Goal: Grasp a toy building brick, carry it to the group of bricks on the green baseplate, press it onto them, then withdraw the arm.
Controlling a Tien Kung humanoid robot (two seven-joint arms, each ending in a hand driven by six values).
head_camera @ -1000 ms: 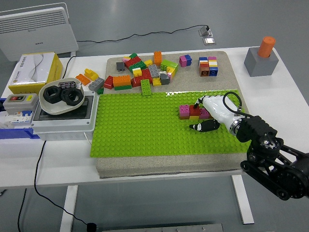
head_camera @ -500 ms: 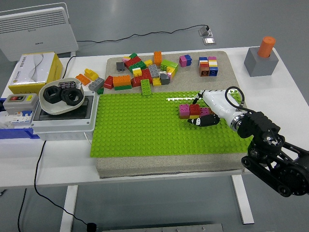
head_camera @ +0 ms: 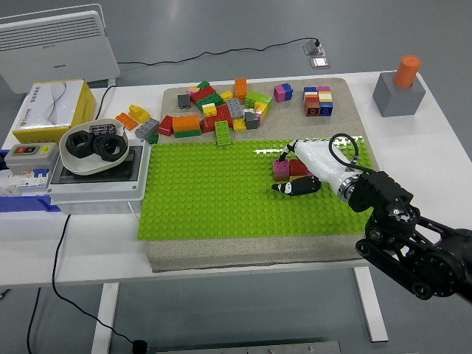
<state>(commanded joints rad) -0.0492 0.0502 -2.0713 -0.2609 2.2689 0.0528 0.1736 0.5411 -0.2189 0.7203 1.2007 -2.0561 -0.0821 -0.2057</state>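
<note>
The group of bricks (head_camera: pixel 289 169), magenta and red, sits on the green baseplate (head_camera: pixel 214 192) toward its right part. The right hand (head_camera: pixel 306 168) lies over that group, white back upward, dark fingers (head_camera: pixel 295 187) stretched out low along the plate just in front of it; whether they clasp a brick I cannot tell, since the palm hides what is beneath.

Behind the plate a loose pile of bricks (head_camera: pixel 217 110) lies on the beige mat (head_camera: pixel 339 96), with a small stacked block (head_camera: pixel 318 101) apart at the right. At the left a bowl (head_camera: pixel 94 147) holds black rings on top of a white box (head_camera: pixel 96 186). A grey block with an orange cylinder (head_camera: pixel 399 87) stands near the table's far right corner.

The plate's left and near parts are bare studs, open room.

Against half a second ago, the hand has shifted left along the plate, and its fingertips now reach past the magenta brick.
</note>
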